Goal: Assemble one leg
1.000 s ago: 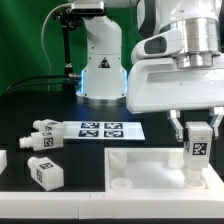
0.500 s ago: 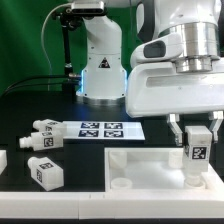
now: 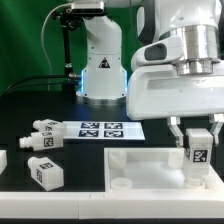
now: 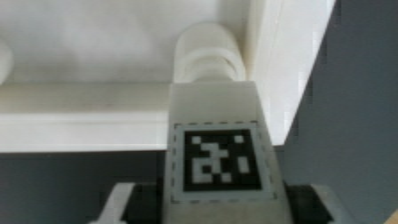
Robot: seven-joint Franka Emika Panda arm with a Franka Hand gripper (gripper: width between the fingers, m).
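Pinching jaws: you have them closed on the leg (image 3: 197, 152), one jaw on each side.
Leg: upright, tag outward, at a corner of the white panel (image 3: 140, 162).

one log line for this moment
end effector: shut on leg | leg: upright at white panel corner | other legs: lying loose

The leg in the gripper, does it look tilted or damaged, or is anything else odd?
Nothing stands out. The leg is held upright by the gripper at the corner of the white panel on the exterior view's right, with no visible damage.
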